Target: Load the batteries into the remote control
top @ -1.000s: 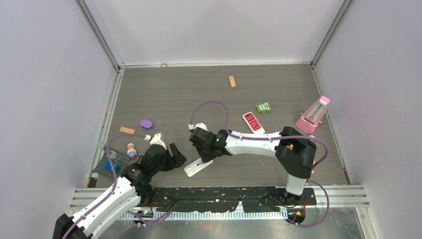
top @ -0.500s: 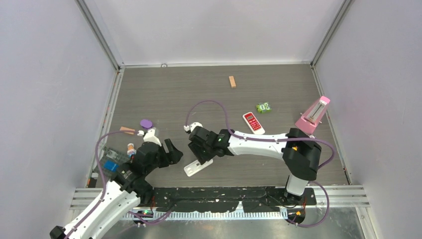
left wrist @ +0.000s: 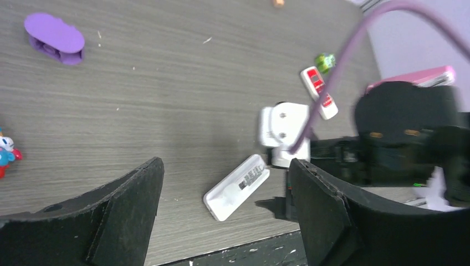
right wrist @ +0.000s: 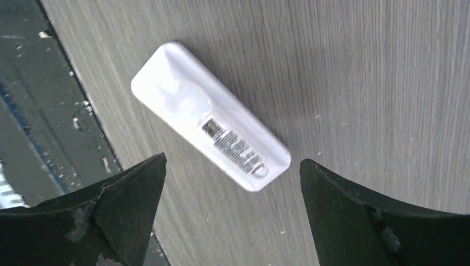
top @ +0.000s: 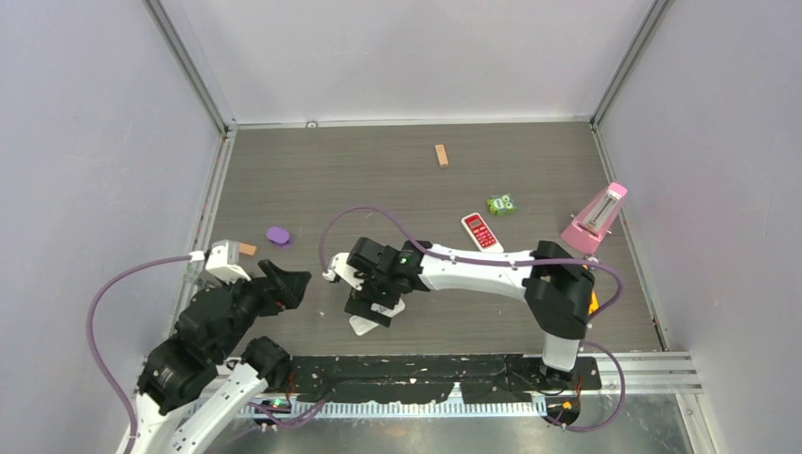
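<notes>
Remote control (right wrist: 210, 138) (label up) lies under right gripper (right wrist: 231, 160).

On the grey table (top: 378, 180) the white remote control (right wrist: 210, 138) lies label up at lower centre. A red-faced remote (top: 480, 233), green toy (top: 500, 203) and pink metronome (top: 596, 216) lie at right. A wooden block (top: 441, 155) is at top, a purple piece (top: 277, 235) at left.

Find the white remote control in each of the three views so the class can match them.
Top external: remote control low centre, partly under the right gripper.
Left wrist: lower centre, label up.
Right wrist: centre, lying diagonally.
Shared landmark: black strip along the near edge.
</notes>
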Action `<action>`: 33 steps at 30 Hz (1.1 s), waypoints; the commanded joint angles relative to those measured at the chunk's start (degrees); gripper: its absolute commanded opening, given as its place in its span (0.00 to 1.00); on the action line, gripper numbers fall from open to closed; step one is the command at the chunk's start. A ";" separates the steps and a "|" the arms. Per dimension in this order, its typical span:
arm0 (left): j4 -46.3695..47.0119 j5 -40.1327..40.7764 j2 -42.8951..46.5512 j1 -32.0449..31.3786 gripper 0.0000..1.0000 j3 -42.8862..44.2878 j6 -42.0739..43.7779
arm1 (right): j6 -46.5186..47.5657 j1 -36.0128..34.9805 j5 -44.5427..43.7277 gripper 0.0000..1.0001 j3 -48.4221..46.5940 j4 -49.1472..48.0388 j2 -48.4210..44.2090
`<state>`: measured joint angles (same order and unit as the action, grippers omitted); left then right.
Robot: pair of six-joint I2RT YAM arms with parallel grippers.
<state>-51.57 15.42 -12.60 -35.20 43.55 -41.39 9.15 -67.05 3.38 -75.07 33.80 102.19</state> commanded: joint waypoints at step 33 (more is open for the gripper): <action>2.35 -7.01 3.51 0.08 0.92 2.07 1.57 | -7.34 8.48 9.48 0.44 -0.98 -8.72 5.07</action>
<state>-51.92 8.95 -9.02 -35.20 46.76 -39.83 13.30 -64.60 7.62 -81.23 34.98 114.41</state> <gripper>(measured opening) 0.916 0.602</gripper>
